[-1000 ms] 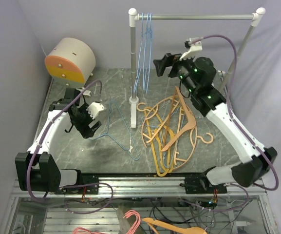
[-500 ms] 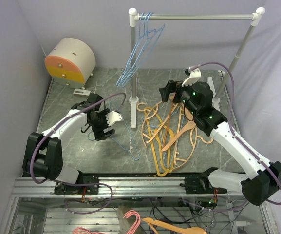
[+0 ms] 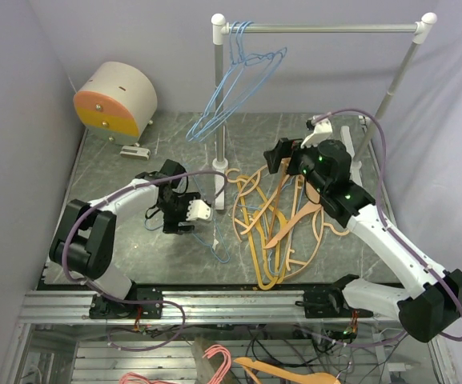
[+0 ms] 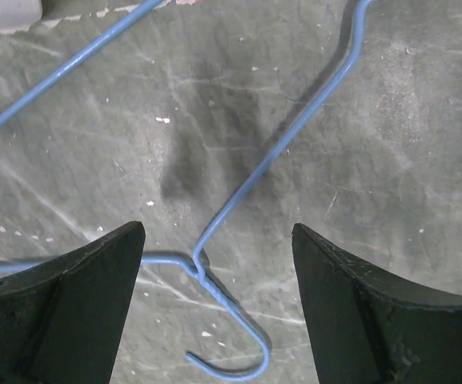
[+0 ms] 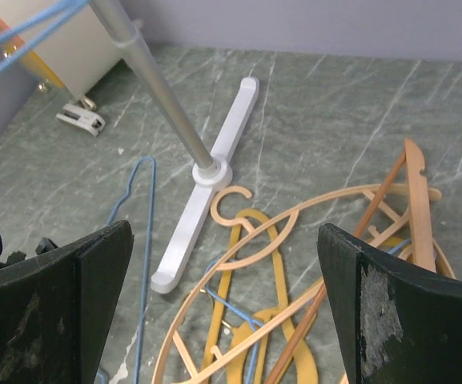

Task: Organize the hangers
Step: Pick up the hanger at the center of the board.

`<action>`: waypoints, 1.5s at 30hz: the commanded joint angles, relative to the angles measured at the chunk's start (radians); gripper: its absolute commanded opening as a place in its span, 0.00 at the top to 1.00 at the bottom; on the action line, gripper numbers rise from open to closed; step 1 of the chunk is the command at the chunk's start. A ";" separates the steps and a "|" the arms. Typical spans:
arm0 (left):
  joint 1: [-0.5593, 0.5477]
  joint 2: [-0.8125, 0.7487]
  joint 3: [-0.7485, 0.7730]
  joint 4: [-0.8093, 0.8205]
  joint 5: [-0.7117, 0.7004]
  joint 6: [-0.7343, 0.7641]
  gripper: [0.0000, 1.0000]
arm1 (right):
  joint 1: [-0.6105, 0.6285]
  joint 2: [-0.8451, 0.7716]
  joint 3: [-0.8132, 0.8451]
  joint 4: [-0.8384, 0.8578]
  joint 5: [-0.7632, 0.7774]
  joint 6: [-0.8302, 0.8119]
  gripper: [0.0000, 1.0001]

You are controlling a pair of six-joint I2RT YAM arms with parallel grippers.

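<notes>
One light-blue wire hanger (image 3: 219, 254) lies flat on the table, and its twisted neck and hook (image 4: 232, 308) sit between the fingers of my left gripper (image 4: 218, 234). That gripper (image 3: 189, 214) is open just above the hanger and grips nothing. More blue wire hangers (image 3: 235, 50) dangle from the left end of the rack rod (image 3: 327, 28), swung out to the left. A tangled pile of orange and tan hangers (image 3: 279, 216) lies right of the rack's foot. My right gripper (image 3: 283, 154) hovers open over that pile (image 5: 295, 228), empty.
The rack's white pole (image 3: 220, 120) and its foot (image 5: 206, 216) stand between the two arms. A round cream and orange box (image 3: 114, 100) sits at the back left, with a small white part (image 3: 134, 152) in front of it. Pink hangers (image 3: 214, 356) lie below the table edge.
My left gripper has moved right over the blue hanger's hook, its jaws slightly narrower. The right arm has dropped from the rod toward the pile. The hanging blue hangers have swung left.
</notes>
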 commanded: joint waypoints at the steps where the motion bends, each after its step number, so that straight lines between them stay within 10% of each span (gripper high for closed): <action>1: -0.030 0.029 0.001 0.052 0.003 0.091 0.15 | -0.006 -0.023 -0.053 0.013 -0.023 0.023 0.00; 16: -0.103 0.071 -0.110 0.137 -0.129 0.074 0.49 | -0.037 -0.009 -0.187 0.067 -0.120 0.106 0.00; 21: -0.116 0.102 -0.124 0.146 -0.142 0.042 0.93 | -0.036 0.002 -0.241 0.093 -0.163 0.144 0.00; 30: -0.156 -0.037 -0.049 -0.083 -0.112 0.089 0.93 | -0.021 0.075 -0.363 0.214 -0.383 0.149 0.01; 45: -0.156 -0.210 0.056 -0.365 -0.079 0.097 0.93 | 0.351 0.265 -0.307 0.256 -0.472 -0.062 0.01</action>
